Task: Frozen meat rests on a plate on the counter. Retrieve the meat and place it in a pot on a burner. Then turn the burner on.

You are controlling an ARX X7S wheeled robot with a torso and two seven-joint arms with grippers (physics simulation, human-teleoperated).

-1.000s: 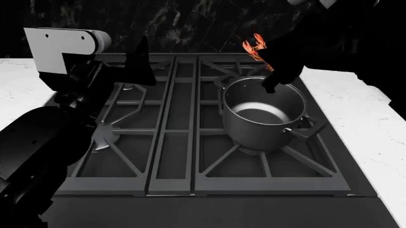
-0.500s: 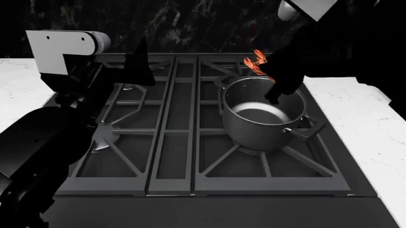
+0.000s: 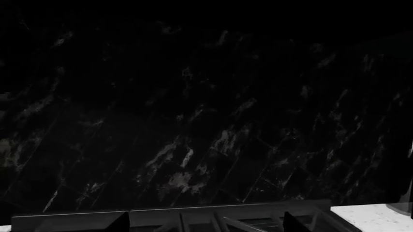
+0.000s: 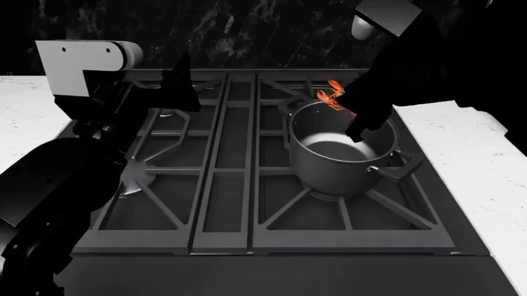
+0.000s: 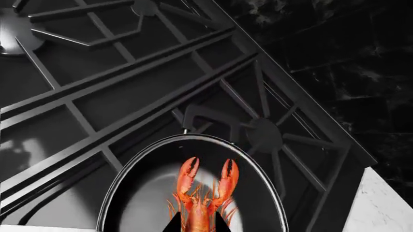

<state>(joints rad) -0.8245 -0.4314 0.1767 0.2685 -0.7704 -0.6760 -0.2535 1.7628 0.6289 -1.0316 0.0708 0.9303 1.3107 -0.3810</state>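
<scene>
The left wrist view shows the dark veined backsplash (image 3: pixel 193 121) and the stove's far edge; the left gripper's open fingertips show at the bottom edge there. In the head view the right gripper (image 4: pixel 356 120) hangs over the far rim of the pot (image 4: pixel 342 154), pinching the frozen meat (image 4: pixel 335 97), whose claws poke out to the left; the left gripper (image 4: pixel 179 83), far off on the left, is too dark to read. In the right wrist view the lobster (image 5: pixel 203 195) sits between the fingertips, long axis running away from the claw, directly above the pot's open mouth, so the drop is straight down.
</scene>
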